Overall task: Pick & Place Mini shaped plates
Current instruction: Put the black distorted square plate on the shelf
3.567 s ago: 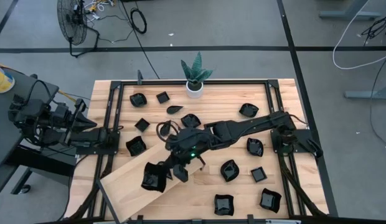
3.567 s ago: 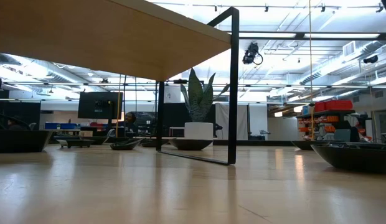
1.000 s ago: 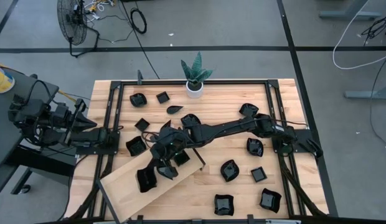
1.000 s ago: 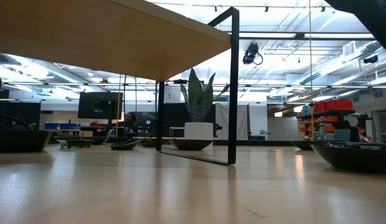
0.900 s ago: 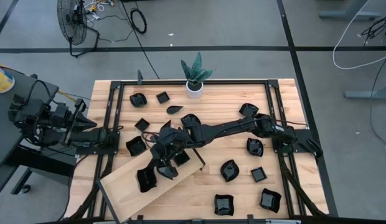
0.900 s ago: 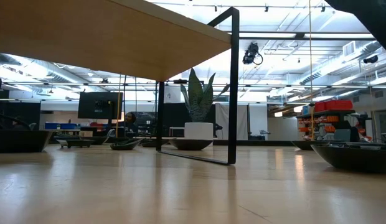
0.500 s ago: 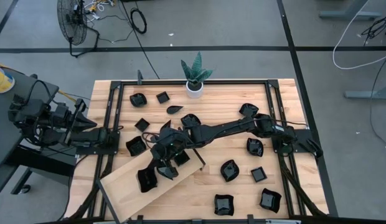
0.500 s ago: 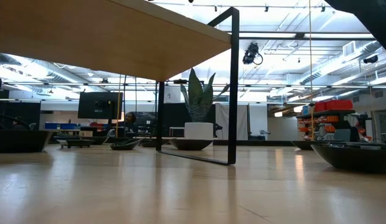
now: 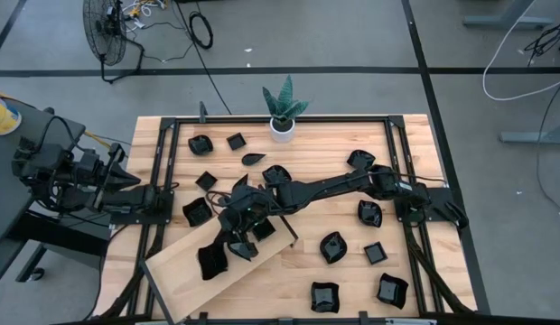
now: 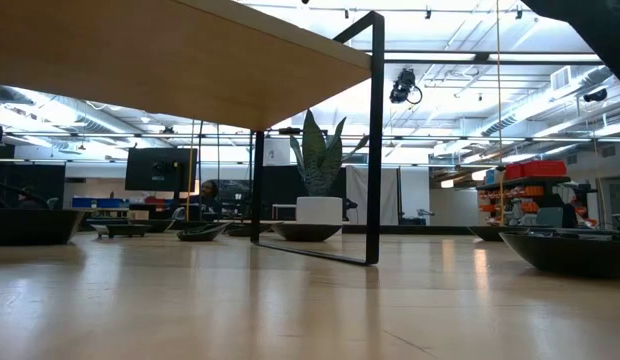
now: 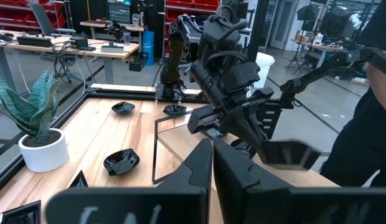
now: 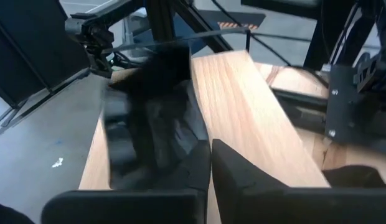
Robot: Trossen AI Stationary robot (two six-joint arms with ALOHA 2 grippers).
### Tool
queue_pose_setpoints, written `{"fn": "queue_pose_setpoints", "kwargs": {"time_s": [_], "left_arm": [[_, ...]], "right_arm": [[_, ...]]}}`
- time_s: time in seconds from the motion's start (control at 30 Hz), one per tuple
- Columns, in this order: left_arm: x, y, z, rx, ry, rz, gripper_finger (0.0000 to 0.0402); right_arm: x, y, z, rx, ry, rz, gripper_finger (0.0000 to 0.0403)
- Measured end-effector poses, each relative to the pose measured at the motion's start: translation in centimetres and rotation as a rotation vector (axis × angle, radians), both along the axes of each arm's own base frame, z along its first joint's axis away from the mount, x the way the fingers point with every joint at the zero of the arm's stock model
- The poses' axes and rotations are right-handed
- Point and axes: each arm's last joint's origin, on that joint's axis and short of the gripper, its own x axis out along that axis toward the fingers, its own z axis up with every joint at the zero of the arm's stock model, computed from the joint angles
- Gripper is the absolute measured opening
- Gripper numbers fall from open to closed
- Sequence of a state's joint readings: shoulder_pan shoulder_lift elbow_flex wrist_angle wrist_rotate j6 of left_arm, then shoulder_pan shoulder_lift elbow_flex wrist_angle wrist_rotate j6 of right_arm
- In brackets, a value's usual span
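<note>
Arms first, from the left: the left gripper (image 11: 211,163) waits parked at the table's left edge, its fingers pressed together with nothing between them. Beside it on the table (image 9: 352,271), the large wooden board (image 9: 176,266) lies at an angle across the near-left corner. The right arm reaches across the table, and the right gripper (image 9: 237,236) hangs over the board's upper part. In the right wrist view its fingers (image 12: 243,171) look nearly together, with a black dish (image 12: 152,134) right against them over the board, though blur makes it hard to tell whether the jaws pinch it. Another dish (image 9: 211,261) sits on the board. The remaining mini shaped plates (image 9: 381,291) lie scattered over the table, near the potted plant (image 9: 283,110) and along the right side.
</note>
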State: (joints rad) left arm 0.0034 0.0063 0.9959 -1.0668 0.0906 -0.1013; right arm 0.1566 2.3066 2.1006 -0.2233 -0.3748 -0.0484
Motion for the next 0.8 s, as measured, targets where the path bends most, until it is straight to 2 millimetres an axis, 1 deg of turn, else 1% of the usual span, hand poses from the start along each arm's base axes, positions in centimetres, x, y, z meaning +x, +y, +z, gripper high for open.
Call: {"fn": "queue_pose_setpoints", "kwargs": {"time_s": [0.43, 0.8], "left_arm": [[0.00, 0.00, 0.00, 0.000, 0.000, 0.000, 0.0018], [0.00, 0.00, 0.00, 0.000, 0.000, 0.000, 0.0018]], "right_arm": [[0.02, 0.11, 0.10, -0.010, -0.019, 0.009, 0.0013], [0.18, 0.52, 0.65, 0.068, -0.038, -0.014, 0.0003]]}}
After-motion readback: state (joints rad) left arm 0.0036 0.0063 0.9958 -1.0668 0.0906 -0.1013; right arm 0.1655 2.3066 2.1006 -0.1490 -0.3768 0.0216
